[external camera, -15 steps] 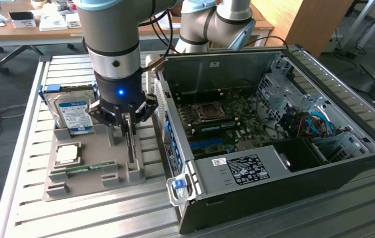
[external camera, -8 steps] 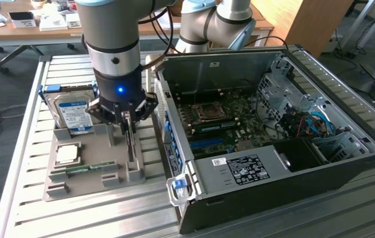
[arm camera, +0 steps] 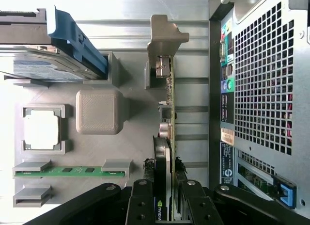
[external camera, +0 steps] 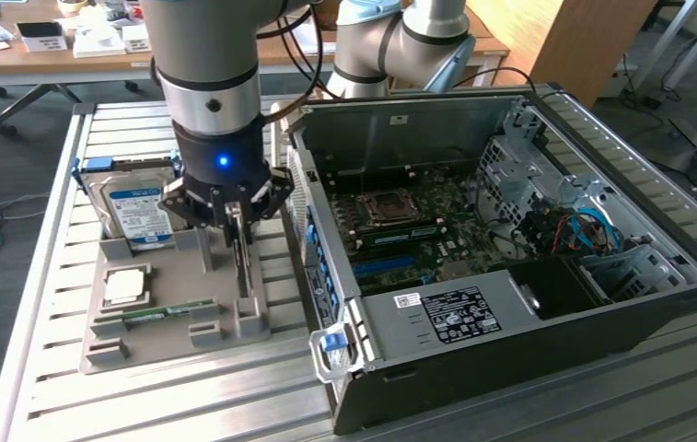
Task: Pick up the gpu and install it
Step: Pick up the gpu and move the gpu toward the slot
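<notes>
Gripper (arm camera: 164,198): partly closed, one finger (arm camera: 140,205) on each flat side of the gpu (arm camera: 168,137), touching the card at its upper edge; it looks like a grip on the card.
Gpu: stands on edge in its slot of the grey holder tray (external camera: 139,345), betw. the tray's posts, metal bracket (arm camera: 162,33) at one end. Not yet lifted, as far as I can judge.
Step advice: pull straight up along the slot, no twist, so the board does not jam on the posts; keep the grip centred so the card stays level.
Tray, other parts: RAM stick (arm camera: 68,171) stands on edge, CPU (arm camera: 42,130) lies flat, hard drive (external camera: 139,207) stands at the tray's far end; all apart from the fingers.
PC case (external camera: 508,249): open, just beside the tray on the exterior view's right, motherboard (external camera: 410,230) visible inside.
</notes>
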Robot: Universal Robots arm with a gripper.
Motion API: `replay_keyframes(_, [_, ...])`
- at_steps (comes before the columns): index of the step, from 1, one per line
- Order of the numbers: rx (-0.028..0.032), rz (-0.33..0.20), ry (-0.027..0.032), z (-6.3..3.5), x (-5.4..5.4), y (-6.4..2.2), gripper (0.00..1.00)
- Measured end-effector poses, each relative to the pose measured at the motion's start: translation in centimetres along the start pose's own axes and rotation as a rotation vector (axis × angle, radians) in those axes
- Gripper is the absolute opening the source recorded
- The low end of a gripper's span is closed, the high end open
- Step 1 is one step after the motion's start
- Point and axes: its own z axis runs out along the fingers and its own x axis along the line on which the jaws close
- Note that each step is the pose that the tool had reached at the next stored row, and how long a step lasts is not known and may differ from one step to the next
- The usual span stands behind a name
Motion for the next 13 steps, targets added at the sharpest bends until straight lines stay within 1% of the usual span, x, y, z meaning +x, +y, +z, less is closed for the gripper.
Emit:
replay_keyframes(7, [0.0001, 0.0, 0.0001, -0.22, 0.0, 0.01, 0.27])
replay_keyframes(13, [0.0, 0.0, 0.0, -0.66, -0.02, 0.03, 0.27])
